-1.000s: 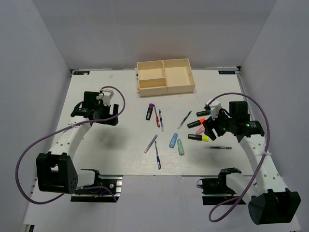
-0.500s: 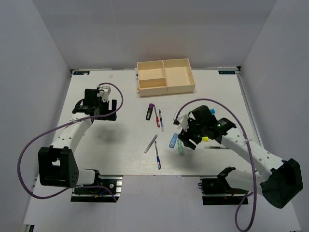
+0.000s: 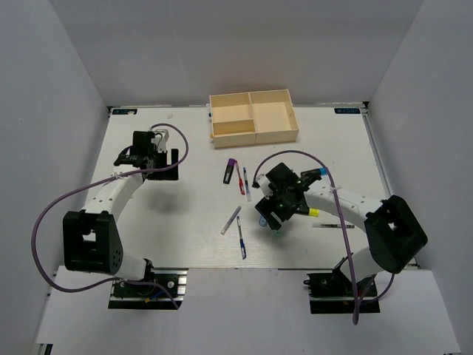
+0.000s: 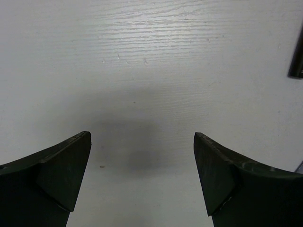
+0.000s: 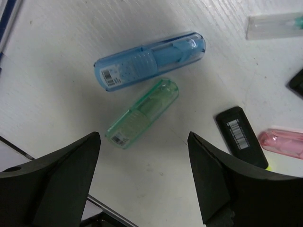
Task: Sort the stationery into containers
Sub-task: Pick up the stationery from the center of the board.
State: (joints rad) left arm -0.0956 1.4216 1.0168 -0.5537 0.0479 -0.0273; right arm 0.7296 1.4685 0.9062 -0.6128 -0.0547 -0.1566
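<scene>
The cream three-compartment tray (image 3: 255, 117) stands at the back centre. My right gripper (image 3: 272, 213) is open and empty, hovering over a blue oblong piece (image 5: 150, 60) and a green one (image 5: 143, 113); both lie just ahead of its fingertips (image 5: 144, 175). A black highlighter (image 5: 239, 137) and a pink oblong piece lie to its right. A purple-ended highlighter (image 3: 230, 171), thin pens (image 3: 243, 183), a silver pen (image 3: 230, 220) and a blue pen (image 3: 241, 238) lie mid-table. My left gripper (image 3: 171, 164) is open and empty over bare table (image 4: 142, 175).
A thin pen (image 3: 332, 225) lies in front of my right forearm, and a yellow highlighter end (image 3: 313, 212) shows beside it. A clear pen (image 5: 274, 24) lies at the top right of the right wrist view. A dark item (image 4: 297, 56) shows at the left wrist view's right edge.
My right arm has swung left from the highlighter cluster to above the blue and green pieces. My left gripper has shifted slightly towards the back.
</scene>
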